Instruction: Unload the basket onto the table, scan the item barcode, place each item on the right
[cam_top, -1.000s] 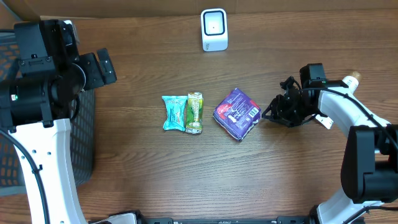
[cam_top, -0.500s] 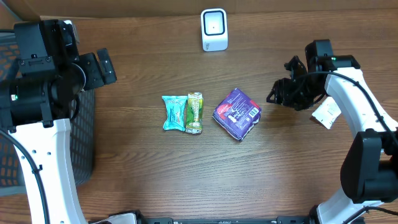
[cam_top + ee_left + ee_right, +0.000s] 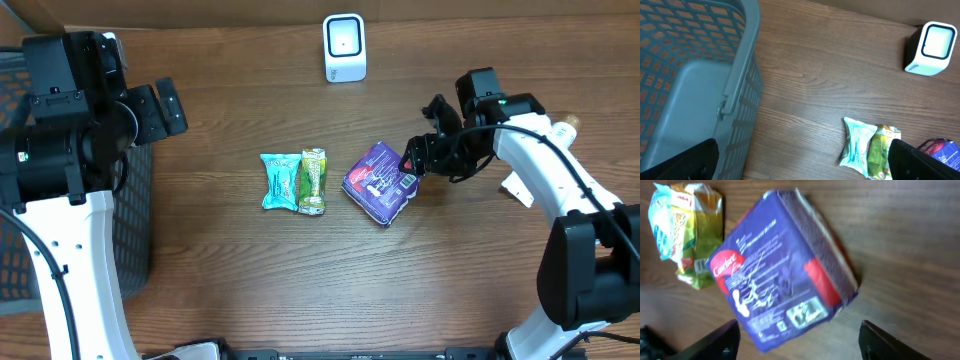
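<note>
Right gripper: hangs at the right edge of the purple pack, jaws apart, clamping nothing. Pack: lies flat on the table (printed side up, its small white patch blurred), near the green packet, itself touching the teal packet. Left gripper: jaws wide apart, near the basket. Scanner: stands well apart.

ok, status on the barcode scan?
Left gripper open, empty, beside the basket. Right gripper open at the purple packet, not gripping. Snack packs off to one side; nothing between packet and scanner.
</note>
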`<action>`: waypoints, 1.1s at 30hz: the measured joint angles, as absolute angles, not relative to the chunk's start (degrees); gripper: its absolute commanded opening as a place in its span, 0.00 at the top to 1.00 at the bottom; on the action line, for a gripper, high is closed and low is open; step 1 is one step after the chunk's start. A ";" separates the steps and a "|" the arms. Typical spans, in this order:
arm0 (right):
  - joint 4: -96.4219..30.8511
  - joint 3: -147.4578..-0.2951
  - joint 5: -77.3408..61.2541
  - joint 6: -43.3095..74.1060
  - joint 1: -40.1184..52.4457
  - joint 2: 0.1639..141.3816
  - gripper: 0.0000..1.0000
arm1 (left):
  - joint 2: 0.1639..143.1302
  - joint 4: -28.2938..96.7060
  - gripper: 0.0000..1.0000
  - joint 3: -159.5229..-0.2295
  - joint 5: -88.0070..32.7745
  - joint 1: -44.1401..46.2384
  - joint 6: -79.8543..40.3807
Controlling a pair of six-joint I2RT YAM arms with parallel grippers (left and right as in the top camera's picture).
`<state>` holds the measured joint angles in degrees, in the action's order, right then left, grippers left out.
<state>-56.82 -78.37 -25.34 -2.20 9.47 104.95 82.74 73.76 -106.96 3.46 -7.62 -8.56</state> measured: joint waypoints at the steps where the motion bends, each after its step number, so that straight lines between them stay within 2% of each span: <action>1: -56.45 -78.35 -25.12 -2.83 9.47 104.97 0.23 | 82.74 73.78 0.00 -106.96 3.46 -7.62 -8.56; 4: -55.44 -78.35 -24.51 -5.72 9.47 105.19 0.19 | 82.76 73.76 0.00 -106.96 3.46 -7.62 -8.54; 8: -55.72 -78.30 -24.73 -8.38 9.45 105.45 0.20 | 82.76 73.76 0.00 -106.96 3.46 -7.62 -8.56; 11: -57.08 -78.30 -27.49 -8.93 9.54 105.47 0.35 | 82.76 73.78 0.01 -106.96 3.46 -7.62 -8.56; 14: -58.72 -78.24 -33.93 -7.79 10.92 105.51 0.38 | 82.76 73.76 0.00 -106.96 3.46 -7.62 -8.56; 16: -58.19 -78.24 -36.62 -5.69 13.61 105.51 0.45 | 82.76 73.76 0.00 -106.96 3.46 -7.62 -8.54; 19: -55.70 -78.19 -37.39 -0.89 20.47 105.51 0.62 | 82.76 73.78 0.01 -106.96 3.46 -7.62 -8.56; 20: -55.02 -78.19 -36.56 0.78 22.81 105.51 0.71 | 82.74 73.76 0.00 -106.96 3.46 -7.62 -8.56; 21: -54.72 -78.17 -35.77 2.59 24.86 105.51 0.74 | 82.74 73.76 0.00 -106.96 3.46 -7.62 -8.56; 27: -56.21 -76.84 -22.22 12.67 35.79 105.78 0.76 | 82.74 73.76 0.00 -106.96 3.49 -7.62 -8.56; 30: -56.55 -75.09 -15.73 16.32 37.26 105.84 0.76 | 82.76 73.76 0.00 -106.96 3.46 -7.62 -8.54; 33: -56.10 -72.25 -9.45 19.44 36.64 105.93 0.81 | 82.76 73.78 0.00 -106.96 3.46 -7.62 -8.56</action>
<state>-56.10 -72.25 -9.45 19.44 36.64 105.93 82.76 73.78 -106.96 3.46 -7.62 -8.56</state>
